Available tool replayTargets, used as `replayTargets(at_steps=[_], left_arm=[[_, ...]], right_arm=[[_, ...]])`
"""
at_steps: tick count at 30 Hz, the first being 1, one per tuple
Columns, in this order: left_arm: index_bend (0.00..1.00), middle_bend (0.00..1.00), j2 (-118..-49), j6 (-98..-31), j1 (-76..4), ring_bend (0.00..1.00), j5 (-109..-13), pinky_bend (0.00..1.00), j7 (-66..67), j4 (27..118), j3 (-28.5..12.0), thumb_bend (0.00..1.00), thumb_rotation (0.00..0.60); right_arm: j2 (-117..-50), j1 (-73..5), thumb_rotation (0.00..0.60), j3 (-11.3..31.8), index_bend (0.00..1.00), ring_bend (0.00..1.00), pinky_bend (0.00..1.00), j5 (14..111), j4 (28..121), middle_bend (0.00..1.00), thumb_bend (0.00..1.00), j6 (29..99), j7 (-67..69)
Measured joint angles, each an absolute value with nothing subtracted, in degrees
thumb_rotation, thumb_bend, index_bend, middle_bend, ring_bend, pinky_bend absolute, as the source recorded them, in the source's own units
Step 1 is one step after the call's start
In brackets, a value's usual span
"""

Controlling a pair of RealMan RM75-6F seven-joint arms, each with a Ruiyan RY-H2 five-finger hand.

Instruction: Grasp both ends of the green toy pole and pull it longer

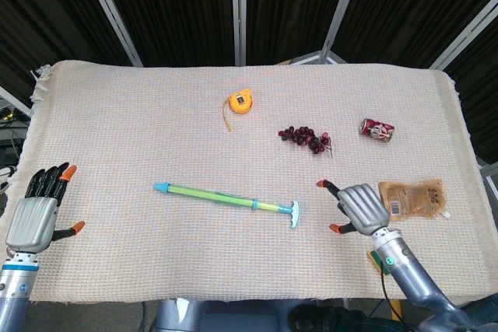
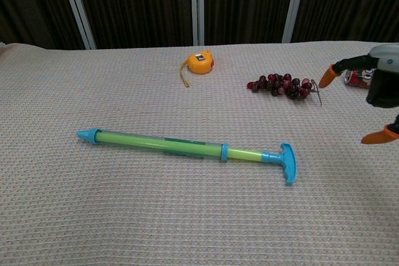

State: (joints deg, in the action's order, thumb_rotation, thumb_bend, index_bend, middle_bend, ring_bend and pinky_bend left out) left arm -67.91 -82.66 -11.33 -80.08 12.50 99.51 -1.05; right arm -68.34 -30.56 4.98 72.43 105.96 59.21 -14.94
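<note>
The green toy pole (image 1: 220,196) lies flat on the woven cloth, its blue pointed tip at the left and its blue T-handle (image 1: 296,214) at the right; the chest view shows the pole (image 2: 181,144) whole. My right hand (image 1: 358,207) hovers open just right of the handle, apart from it, orange fingertips spread toward it; its edge shows at the right of the chest view as the right hand (image 2: 380,85). My left hand (image 1: 39,211) stays open near the table's left front corner, far from the pole's tip.
A yellow tape measure (image 1: 240,103) sits at the back centre. A bunch of dark grapes (image 1: 305,138) and a red can (image 1: 377,130) lie back right. A brown packet (image 1: 412,198) lies right of my right hand. The table's front edge runs close below both hands.
</note>
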Motion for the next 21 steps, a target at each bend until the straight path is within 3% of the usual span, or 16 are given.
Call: replayTargets(at_steps=[8,21], left_arm=[[0.0,0.0,-68.6,-81.0,-11.6,0.0,-78.1,0.0,13.2,98.3,-1.7,0.0,0.6],[0.0,0.0,-69.0,-79.8,-11.5,0.0,-76.9,0.0,14.0,97.8,-2.3,0.0,0.6]], right_arm=[[-79.1,-38.9,0.6,7.8,0.37,1.0,1.0,57.1,103.2,1.0,0.09,53.6,-27.9],[-89.5,-45.9,0.6,8.4,0.4,1.0,1.0,43.9,96.2,1.0,0.13,54.0,-38.3]])
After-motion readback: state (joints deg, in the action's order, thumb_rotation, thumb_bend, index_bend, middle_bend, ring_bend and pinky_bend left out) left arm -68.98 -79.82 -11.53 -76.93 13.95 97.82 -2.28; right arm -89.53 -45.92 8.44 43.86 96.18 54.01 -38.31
